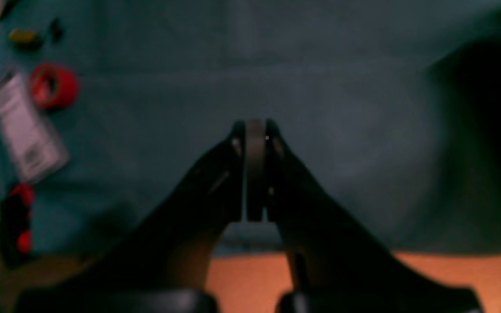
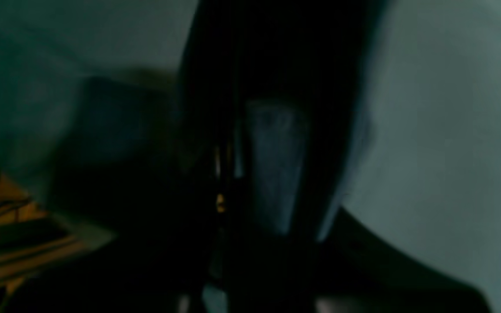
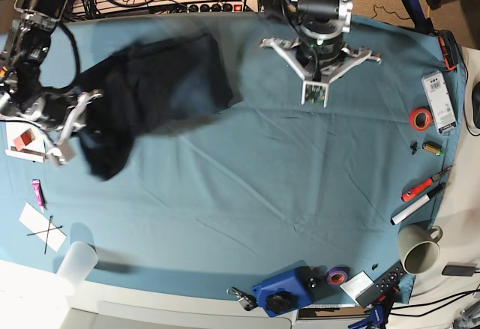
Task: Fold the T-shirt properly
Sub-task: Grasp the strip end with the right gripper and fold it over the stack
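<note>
The dark navy T-shirt [image 3: 150, 93] lies bunched at the far left of the teal table cloth [image 3: 255, 186], one end drooping towards the left edge. My right gripper [image 3: 66, 130] is at that drooping end. In the right wrist view its jaws look closed with dark cloth [image 2: 276, 165] between them, but that view is dark and blurred. My left gripper [image 3: 315, 94] hangs over the far middle of the table, to the right of the shirt and apart from it. In the left wrist view it [image 1: 254, 130] is shut and empty above bare cloth.
A red tape roll [image 3: 418, 118], a white packet [image 3: 438, 102] and a red-handled tool [image 3: 417, 190] lie along the right edge. A mug [image 3: 420, 252] stands front right, a white cup [image 3: 76, 263] front left, a blue object [image 3: 281, 291] front middle.
</note>
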You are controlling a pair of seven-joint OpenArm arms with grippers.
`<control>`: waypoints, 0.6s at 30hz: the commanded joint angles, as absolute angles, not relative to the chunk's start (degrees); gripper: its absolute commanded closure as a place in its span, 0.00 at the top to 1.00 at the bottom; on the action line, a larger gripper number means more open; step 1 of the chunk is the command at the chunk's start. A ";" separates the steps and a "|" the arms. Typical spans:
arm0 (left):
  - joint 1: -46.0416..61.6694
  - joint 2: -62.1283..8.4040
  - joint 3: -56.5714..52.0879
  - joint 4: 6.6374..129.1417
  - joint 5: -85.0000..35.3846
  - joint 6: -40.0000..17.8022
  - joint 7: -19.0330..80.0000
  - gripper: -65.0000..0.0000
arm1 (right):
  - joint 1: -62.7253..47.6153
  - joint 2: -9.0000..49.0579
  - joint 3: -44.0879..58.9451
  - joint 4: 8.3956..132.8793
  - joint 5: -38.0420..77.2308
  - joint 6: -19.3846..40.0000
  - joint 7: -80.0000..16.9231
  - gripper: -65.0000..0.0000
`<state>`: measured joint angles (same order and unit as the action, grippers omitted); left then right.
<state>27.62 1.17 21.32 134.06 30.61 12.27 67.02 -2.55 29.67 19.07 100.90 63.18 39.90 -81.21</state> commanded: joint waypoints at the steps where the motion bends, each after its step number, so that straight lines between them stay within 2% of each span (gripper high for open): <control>1: 28.56 0.91 21.58 135.00 32.01 12.93 66.00 0.00 | -2.31 30.94 18.48 102.89 65.25 40.00 -80.00 0.00; 10: 30.02 -0.16 21.58 135.00 32.80 13.74 65.56 0.00 | -5.06 30.68 10.44 109.06 64.62 40.00 -80.00 0.00; 18: 30.06 -0.16 21.58 135.00 32.80 13.72 65.56 0.00 | -5.06 23.57 3.46 109.06 56.60 40.00 -80.00 0.00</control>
